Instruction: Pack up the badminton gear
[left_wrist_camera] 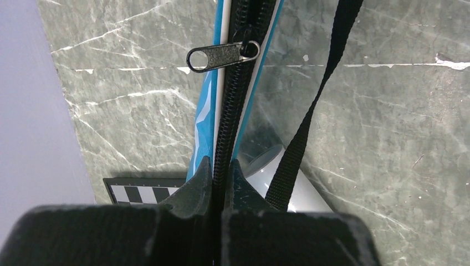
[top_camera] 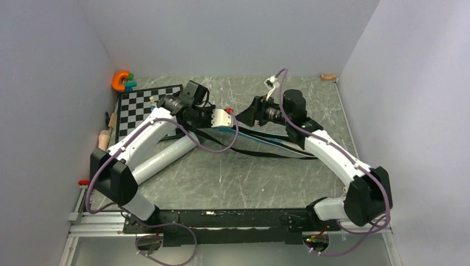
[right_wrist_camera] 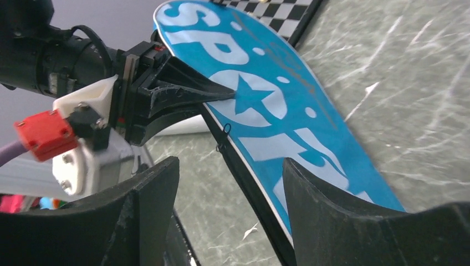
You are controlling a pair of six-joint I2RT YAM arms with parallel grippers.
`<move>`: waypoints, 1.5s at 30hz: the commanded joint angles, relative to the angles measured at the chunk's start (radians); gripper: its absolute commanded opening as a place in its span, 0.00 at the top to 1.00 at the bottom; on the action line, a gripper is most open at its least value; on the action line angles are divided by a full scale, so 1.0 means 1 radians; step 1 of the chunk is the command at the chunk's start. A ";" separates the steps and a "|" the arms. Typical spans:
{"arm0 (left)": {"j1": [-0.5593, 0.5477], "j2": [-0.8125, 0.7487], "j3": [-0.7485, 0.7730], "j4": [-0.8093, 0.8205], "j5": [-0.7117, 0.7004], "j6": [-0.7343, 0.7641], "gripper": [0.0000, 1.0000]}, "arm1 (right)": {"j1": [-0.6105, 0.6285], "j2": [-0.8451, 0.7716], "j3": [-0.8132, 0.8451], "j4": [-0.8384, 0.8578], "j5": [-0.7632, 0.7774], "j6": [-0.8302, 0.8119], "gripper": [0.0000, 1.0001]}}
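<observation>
The blue "SPORT" bag is held on edge above the table, and in the top view it shows as a thin blue strip. My left gripper is shut on its zipped black edge, below the zipper pull; it also shows in the top view. My right gripper is open, with the bag's edge running between its fingers close to the right one. The black strap hangs loose. A pale-grey tube lies under the bag. Rackets and shuttlecocks are hidden.
The chessboard lies at the back left, with an orange and teal toy behind it. A wooden rolling pin lies by the left wall. A small wooden piece sits in the back right corner. Strap loops trail across the table's middle.
</observation>
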 commanded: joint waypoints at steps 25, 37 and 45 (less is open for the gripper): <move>-0.033 -0.014 0.070 0.028 0.053 0.016 1.00 | 0.039 0.312 0.143 0.206 -0.208 0.038 0.49; -0.035 0.004 0.083 0.005 0.034 0.016 1.00 | 0.049 0.328 0.147 0.225 -0.226 0.043 0.66; -0.035 0.009 0.090 -0.004 0.032 0.019 1.00 | 0.058 0.347 0.154 0.218 -0.232 0.036 0.72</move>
